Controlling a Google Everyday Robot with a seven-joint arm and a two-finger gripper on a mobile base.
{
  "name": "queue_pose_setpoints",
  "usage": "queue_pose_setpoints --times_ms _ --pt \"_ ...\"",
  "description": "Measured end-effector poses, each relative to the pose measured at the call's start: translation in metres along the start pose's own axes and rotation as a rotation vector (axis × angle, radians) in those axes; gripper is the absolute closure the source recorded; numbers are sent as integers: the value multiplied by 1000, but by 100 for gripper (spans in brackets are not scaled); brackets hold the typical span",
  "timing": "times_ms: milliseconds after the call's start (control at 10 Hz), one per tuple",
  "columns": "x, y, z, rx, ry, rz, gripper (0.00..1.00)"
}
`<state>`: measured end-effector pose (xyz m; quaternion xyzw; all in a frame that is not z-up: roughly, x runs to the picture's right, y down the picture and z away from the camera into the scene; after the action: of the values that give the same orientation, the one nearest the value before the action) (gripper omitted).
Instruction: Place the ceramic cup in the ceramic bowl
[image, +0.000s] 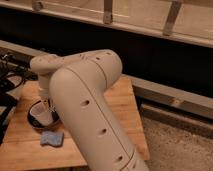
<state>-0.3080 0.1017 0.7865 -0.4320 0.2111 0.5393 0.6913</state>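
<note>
The ceramic cup sits tilted inside the ceramic bowl on the wooden table; the gripper hangs just above the cup, mostly hidden by the arm. Confirm the cup rests on the bowl floor before you let go, then lift straight up, clear of the rim

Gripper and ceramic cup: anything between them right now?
Nothing visible: camera view shows the gripper right at the ceramic cup, which sits in the ceramic bowl.
</note>
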Motion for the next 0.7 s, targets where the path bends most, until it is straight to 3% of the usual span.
queue_pose_setpoints --times_ms 400,500,700 --pt "-1 3 2 0 3 -1 31" --pt "-1 3 1 -1 3 1 26" --pt "-1 2 2 -1 4 4 26"
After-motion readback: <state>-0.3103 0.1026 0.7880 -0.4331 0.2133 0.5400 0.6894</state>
